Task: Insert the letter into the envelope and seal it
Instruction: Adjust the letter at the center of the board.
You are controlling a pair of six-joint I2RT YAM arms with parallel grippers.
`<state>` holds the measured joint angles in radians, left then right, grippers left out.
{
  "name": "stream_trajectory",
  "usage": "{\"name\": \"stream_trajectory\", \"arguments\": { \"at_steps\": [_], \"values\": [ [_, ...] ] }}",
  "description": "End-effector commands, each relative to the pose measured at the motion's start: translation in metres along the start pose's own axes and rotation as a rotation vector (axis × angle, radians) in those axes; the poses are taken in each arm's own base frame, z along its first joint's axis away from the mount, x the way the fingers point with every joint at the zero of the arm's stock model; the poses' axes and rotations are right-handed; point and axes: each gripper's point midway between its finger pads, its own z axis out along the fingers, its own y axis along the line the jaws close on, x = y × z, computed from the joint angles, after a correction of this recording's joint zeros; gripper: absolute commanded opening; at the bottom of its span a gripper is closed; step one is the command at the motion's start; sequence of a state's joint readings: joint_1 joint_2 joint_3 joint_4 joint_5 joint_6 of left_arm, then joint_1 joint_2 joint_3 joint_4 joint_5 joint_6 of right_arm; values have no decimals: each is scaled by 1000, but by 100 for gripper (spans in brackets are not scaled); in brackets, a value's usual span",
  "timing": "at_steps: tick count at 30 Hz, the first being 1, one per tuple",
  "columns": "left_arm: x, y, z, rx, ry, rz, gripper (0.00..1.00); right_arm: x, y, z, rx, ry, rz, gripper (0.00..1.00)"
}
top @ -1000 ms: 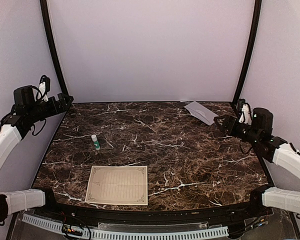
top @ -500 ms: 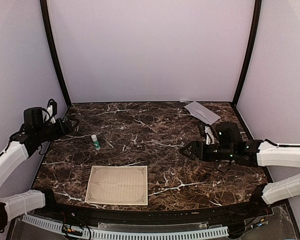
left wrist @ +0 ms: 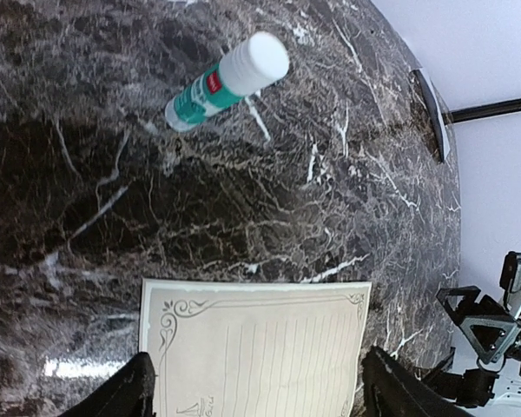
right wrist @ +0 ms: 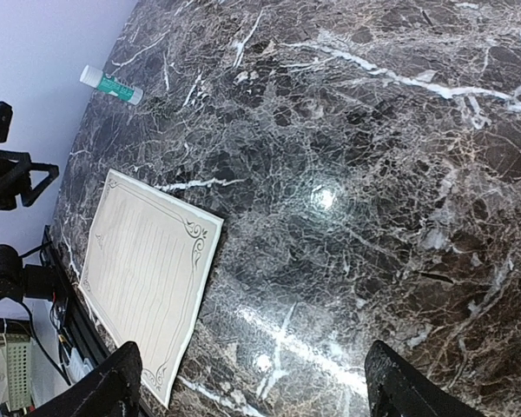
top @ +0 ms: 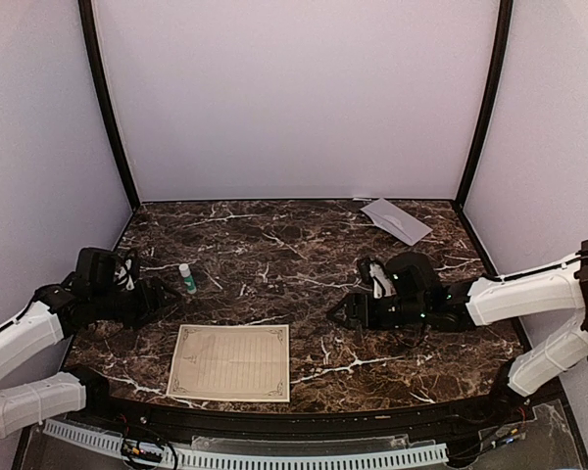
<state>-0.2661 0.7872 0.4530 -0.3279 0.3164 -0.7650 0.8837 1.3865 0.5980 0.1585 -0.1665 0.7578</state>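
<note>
1. The letter point(top: 230, 362) lies flat on the marble table point(top: 304, 259) at about 7 o'clock in the top view, close to the near edge. It is unfolded, border side up, and nothing touches it.
2. The envelope point(top: 395, 220) lies flat at about 1 o'clock in the far right corner, well apart from the letter. Can't tell whether its flap is open.
3. A glue stick point(top: 187, 278) stands upright at 11 o'clock of the letter, near it but not touching.
4. The left gripper point(top: 153, 297) is low at 10 o'clock of the letter, jaws spread wide and holding nothing. In the wrist view its fingers point(left wrist: 126, 395) frame the sheet.
5. The right gripper point(top: 343, 313) is low at 2 o'clock of the letter, jaws also wide apart and empty.
6. Handling, as a judgement: a single thin sheet, very light and floppy. It sits flush on a glossy top, so it probably slides when pushed and creases easily.
7. Hold, as a judgement: no edge is raised, so pinch an edge or corner. The 3 o'clock edge suits the right gripper and the 9 o'clock edge suits the left. Sliding it over the near table edge could free a lip.
8. The envelope likely handles the same, a bit stiffer at the seams. Take it by a corner or the flap.
</note>
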Motion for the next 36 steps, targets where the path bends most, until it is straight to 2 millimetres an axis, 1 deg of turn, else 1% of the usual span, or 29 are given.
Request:
{"name": "stream_trajectory", "arguments": {
  "at_steps": [1,3,6,8,11,13,14,15,19,24,27,30,36],
  "values": [
    [29,21,6,-69,79,-100,80,-17,27,4,-92,-58,-20,85],
    [42,30,10,-96,126,-115,80,-18,27,5,-90,-57,-23,85],
    [59,35,14,-127,191,-115,79,-18,25,5,-75,-60,-27,85],
    [67,37,16,-135,220,-115,76,-17,23,5,-66,-62,-29,85],
    [73,37,19,-133,244,-117,73,-16,22,6,-68,-58,-31,85],
    [78,38,22,-132,272,-121,64,-15,22,8,-71,-55,-33,85],
    [82,40,23,-133,285,-124,61,-15,23,9,-73,-52,-33,85],
    [84,41,25,-138,296,-122,55,-15,24,10,-77,-50,-35,85],
    [86,45,28,-160,306,-114,44,-16,26,9,-84,-53,-36,85],
    [83,52,30,-202,287,-94,43,-16,25,9,-81,-53,-35,85],
    [80,57,31,-244,268,-71,46,-16,25,10,-81,-53,-32,85],
    [81,63,31,-288,265,-57,52,-15,24,11,-82,-50,-30,85],
    [80,68,31,-317,249,-45,53,-13,22,12,-79,-45,-29,85]
  ]
}}
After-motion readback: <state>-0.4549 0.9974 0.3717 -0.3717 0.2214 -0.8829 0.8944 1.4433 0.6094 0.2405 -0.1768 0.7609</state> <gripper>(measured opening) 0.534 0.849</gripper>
